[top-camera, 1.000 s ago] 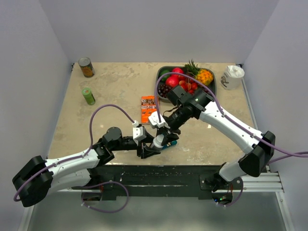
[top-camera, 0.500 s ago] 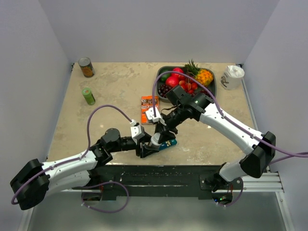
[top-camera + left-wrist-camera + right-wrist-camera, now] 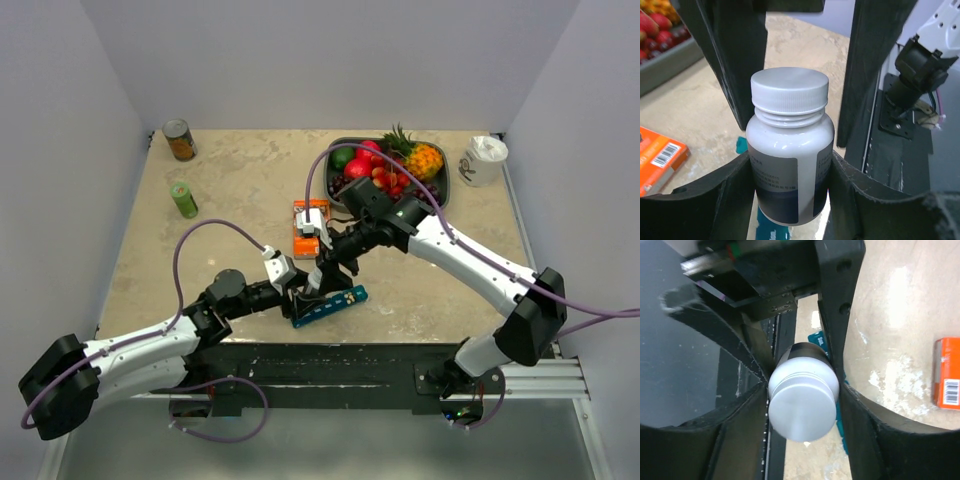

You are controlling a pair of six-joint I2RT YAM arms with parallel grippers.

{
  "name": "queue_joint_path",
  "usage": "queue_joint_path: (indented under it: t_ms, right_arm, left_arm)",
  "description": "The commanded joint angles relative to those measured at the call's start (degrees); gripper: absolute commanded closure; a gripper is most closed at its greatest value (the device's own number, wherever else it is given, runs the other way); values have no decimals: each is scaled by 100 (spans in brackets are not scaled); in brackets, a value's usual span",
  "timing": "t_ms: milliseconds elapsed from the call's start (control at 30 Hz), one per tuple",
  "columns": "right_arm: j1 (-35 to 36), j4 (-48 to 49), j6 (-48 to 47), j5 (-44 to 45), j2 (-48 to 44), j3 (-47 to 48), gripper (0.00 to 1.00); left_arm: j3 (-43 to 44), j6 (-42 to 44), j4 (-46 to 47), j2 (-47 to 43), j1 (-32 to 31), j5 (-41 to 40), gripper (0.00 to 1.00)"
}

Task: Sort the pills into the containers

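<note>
Table: tin can, green can left; orange box centre; fruit tray, white mug right; teal organiser front

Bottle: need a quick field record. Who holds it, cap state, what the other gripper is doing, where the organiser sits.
bottle: white, labelled, upright
held by: left gripper, shut on the body
cap: on
right gripper: fingers either side of the cap; grip unclear
organiser: teal strip on the table, just below both grippers
orange box: flat on the table, beyond the organiser
</note>
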Motion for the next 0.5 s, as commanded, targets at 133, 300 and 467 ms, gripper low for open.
queue_joint_path:
  t_ms: [133,300,467]
  right_arm:
    - [-170,-461,55,-375,150,540,20]
    - [-328,-1102,-692,-630,71,937,6]
    - [-434,-1963,-2053,-596,-96,1306,1]
  left_arm:
    - [109,204,893,40,47,-206,100]
    - [108,213,823,31,56,-30,100]
    - [187,169,735,22,74,444,100]
